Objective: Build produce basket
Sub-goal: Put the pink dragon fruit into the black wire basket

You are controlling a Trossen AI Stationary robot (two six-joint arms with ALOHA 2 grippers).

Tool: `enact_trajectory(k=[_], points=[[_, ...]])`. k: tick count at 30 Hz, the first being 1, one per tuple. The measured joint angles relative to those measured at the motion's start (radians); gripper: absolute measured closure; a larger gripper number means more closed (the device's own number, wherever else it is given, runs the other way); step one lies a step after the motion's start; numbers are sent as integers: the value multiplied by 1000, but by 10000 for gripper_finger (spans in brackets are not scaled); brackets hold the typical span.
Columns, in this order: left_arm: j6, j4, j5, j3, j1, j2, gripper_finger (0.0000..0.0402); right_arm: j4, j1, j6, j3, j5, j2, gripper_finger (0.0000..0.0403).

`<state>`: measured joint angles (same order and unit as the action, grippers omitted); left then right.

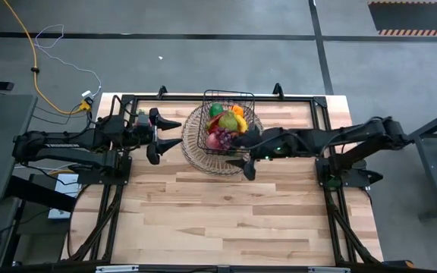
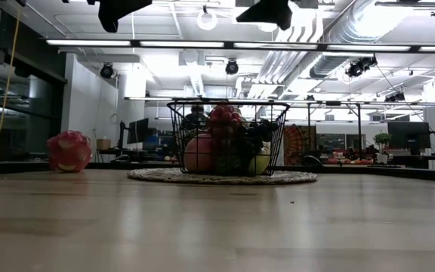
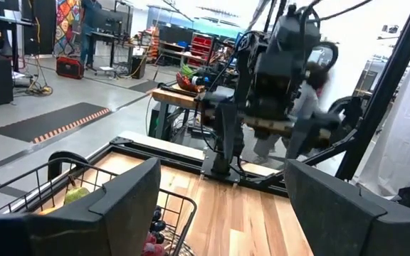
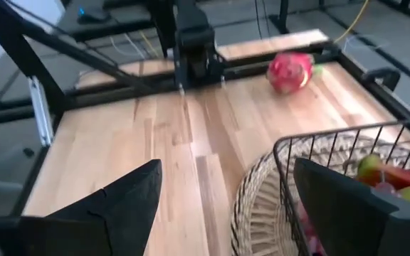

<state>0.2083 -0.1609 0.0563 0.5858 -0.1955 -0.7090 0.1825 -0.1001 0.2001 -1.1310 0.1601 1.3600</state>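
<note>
Several pieces of produce (image 1: 227, 123) fill your wire basket (image 1: 228, 97), which stands on the round woven tray (image 1: 193, 148) at the table's (image 1: 226, 220) 12 o'clock side. One pink dragon fruit (image 4: 289, 72) lies apart on the table, toward 9 o'clock from the basket. Your left claw (image 1: 165, 137) hangs wide open and empty at the basket's 9 o'clock; your right claw (image 1: 247, 156) gapes empty at its 5 o'clock.

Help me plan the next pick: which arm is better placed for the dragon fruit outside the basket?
Likely left. The dragon fruit lies by the left arm's base, the left gripper close by; the right gripper hovers beyond the basket.
</note>
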Motion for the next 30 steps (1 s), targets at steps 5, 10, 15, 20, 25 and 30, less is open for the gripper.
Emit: enact_trajectory(k=[5,10,15,20,25,30], points=[[1,0,0,0,0,0,112,19,20,-5,0,-50,26,93],[1,1,0,0,0,0,112,46,40,-20,7,-70,2,94],[1,4,0,0,0,0,112,-243,40,100,255,-96,-98,94],[-1,6,3,0,0,0,112,-633,48,131,407,-100,-221,94],[-2,7,5,0,0,0,112,-618,48,-13,413,-100,-270,94],[-2,12,8,0,0,0,112,-605,49,-51,413,-89,-275,94]])
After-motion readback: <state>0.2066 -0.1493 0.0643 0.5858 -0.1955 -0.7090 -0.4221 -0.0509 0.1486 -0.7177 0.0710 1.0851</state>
